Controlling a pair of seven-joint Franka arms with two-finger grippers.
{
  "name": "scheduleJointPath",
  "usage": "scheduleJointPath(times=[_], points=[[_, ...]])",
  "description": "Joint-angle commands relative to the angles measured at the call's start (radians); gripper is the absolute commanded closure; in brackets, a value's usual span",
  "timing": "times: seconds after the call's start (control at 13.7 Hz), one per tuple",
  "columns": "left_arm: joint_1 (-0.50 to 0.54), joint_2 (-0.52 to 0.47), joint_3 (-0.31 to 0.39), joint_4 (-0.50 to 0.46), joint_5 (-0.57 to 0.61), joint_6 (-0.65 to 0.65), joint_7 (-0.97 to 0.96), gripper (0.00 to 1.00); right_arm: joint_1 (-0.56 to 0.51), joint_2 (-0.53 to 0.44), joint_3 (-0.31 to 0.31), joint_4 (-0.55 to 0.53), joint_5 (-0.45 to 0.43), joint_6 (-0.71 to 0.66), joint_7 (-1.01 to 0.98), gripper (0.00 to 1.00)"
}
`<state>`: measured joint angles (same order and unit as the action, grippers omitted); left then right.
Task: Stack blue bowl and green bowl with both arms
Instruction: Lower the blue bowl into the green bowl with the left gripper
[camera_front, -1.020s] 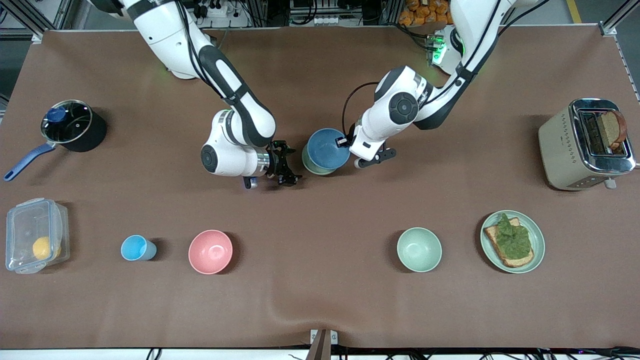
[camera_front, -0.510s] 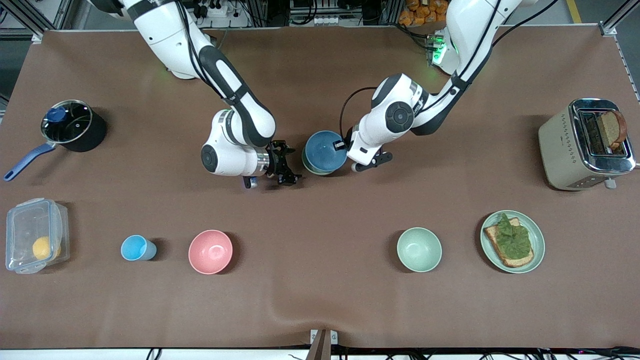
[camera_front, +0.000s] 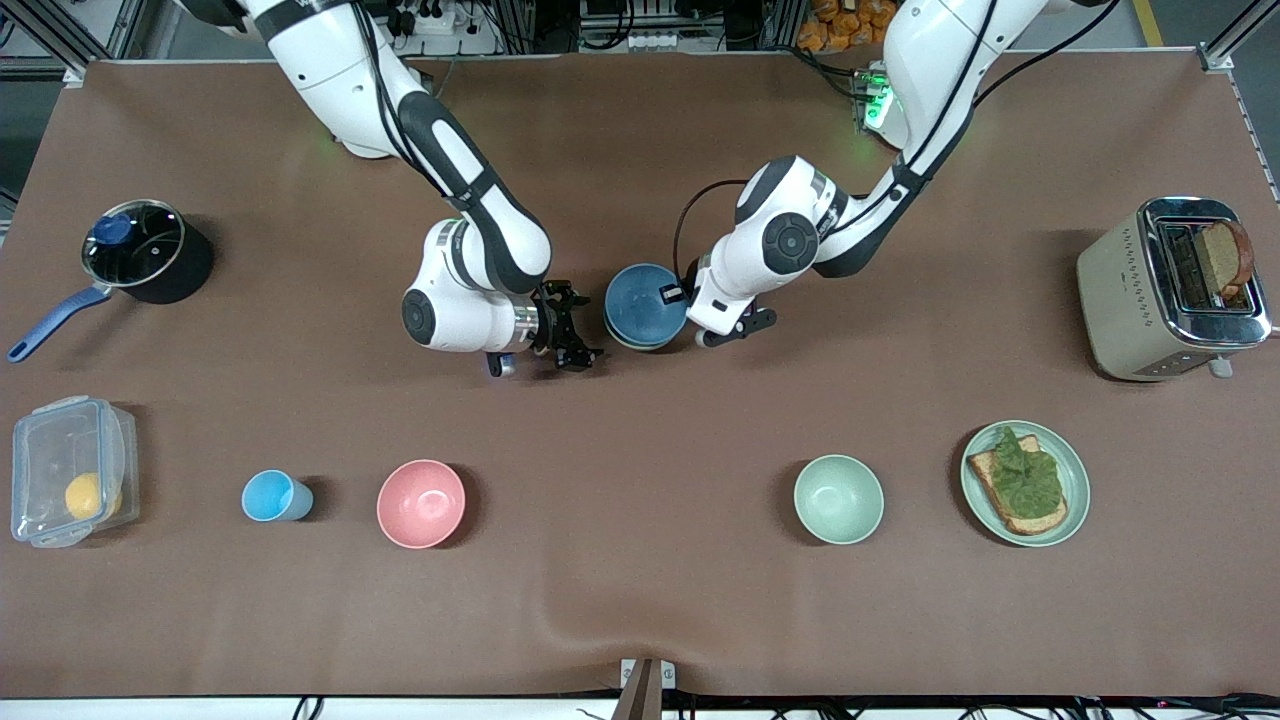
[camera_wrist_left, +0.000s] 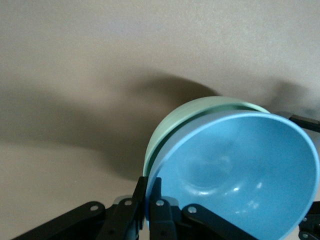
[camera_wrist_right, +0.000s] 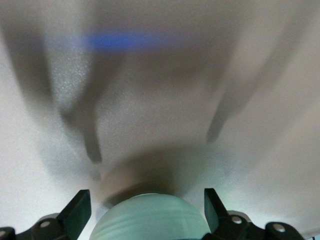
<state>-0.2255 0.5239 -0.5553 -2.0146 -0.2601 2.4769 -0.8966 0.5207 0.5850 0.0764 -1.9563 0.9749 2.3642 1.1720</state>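
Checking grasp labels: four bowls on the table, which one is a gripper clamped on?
The matte medium-blue bowl, its rim pinched by the shut left gripper, nested in the sage-green bowl. The pink bowl and mint bowl sit untouched nearer the camera.

Left wrist view. Round matte medium-blue bowl (camera_wrist_left: 240, 175) fills the lower right of the frame, tilted, inside surface facing the camera with small glints. It sits nested in the round matte pale sage-green bowl (camera_wrist_left: 172, 130), of which only a crescent of rim and outer wall shows. Left end effector (camera_wrist_left: 148, 207): black fingers (camera_wrist_left: 161, 212) pinched together on the blue bowl's rim, one either side of the wall. Plain tabletop (camera_wrist_left: 100, 50) past the bowls carries a broad dark shadow, probably cast by the bowls.
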Motion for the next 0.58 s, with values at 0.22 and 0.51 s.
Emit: scheduleJointPath(times=[0.22,0.51], points=[[-0.012,0.031,0.002,0.031,0.016,0.008,0.010,1.00,-0.007,-0.016,0.006,-0.016,0.008,0.003,-0.012,0.00],[-0.011,0.047,0.002,0.036,0.016,0.008,0.010,1.00,-0.005,-0.016,0.006,-0.016,0.008,0.003,-0.014,0.00]])
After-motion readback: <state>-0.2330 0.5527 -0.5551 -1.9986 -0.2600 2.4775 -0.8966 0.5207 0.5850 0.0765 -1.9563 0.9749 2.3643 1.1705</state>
